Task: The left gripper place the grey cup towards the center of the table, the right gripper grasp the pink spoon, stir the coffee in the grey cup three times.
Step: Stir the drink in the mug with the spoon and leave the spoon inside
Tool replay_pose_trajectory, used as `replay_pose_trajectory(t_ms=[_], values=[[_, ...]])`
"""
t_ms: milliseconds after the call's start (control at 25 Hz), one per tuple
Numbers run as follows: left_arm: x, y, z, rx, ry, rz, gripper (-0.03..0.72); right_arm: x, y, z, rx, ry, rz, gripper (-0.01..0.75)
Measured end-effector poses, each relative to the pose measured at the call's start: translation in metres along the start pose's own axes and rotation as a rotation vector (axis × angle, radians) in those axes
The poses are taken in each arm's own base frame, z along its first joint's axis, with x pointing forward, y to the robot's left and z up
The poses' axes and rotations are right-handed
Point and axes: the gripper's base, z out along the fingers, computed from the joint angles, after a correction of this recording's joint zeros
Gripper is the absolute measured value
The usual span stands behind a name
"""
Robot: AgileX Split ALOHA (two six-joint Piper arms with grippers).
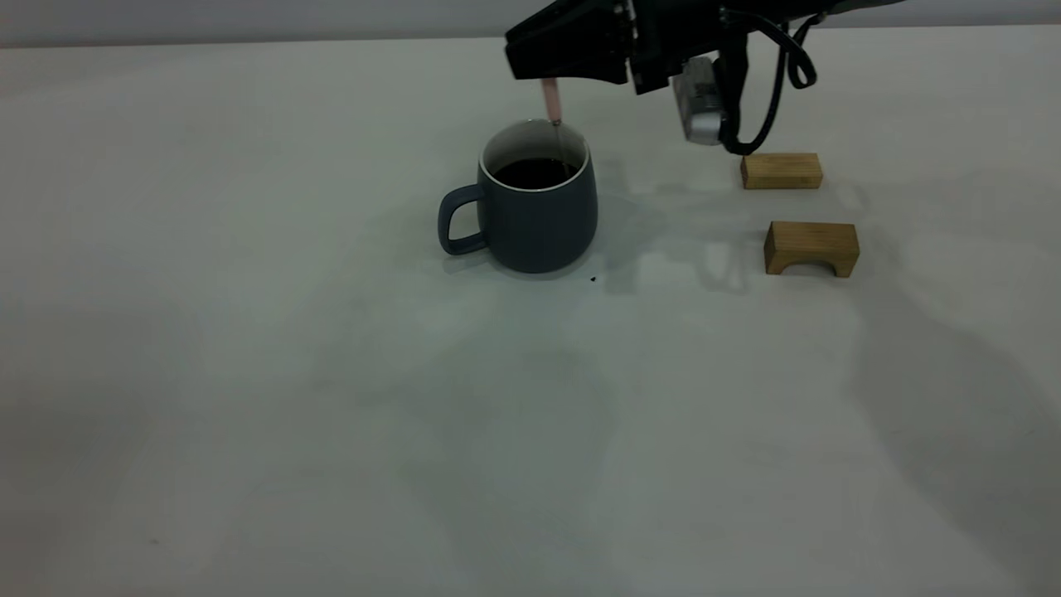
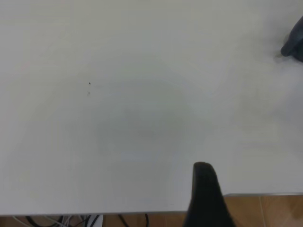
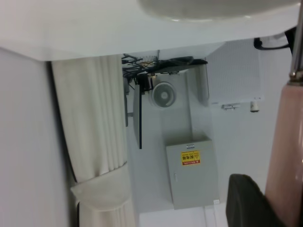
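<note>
The grey cup stands upright near the middle of the table, its handle toward the exterior view's left, with dark coffee inside. Right above it hangs my right gripper, shut on the pink spoon. The spoon hangs straight down, and its metal end reaches inside the cup at the far rim. In the right wrist view the pink handle lies against a black finger. My left gripper is out of the exterior view and sits over the table's edge, far from the cup.
Two wooden blocks lie to the right of the cup: a flat one farther back and an arched one nearer. A tiny dark speck sits just in front of the cup. The right arm's cable loops above the flat block.
</note>
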Motion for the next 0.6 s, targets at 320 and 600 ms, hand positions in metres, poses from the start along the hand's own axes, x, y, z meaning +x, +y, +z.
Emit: replay_pose_trajectory(t_ms=[320, 600], values=[[0.0, 0.0, 0.0, -0.001, 0.0, 0.0, 0.567, 0.016, -0.007, 0.027, -0.024, 0.087, -0.038, 0.13], [0.0, 0.0, 0.0, -0.001, 0.0, 0.0, 0.567, -0.003, -0.003, 0.026, -0.075, 0.103, -0.159, 0.13]])
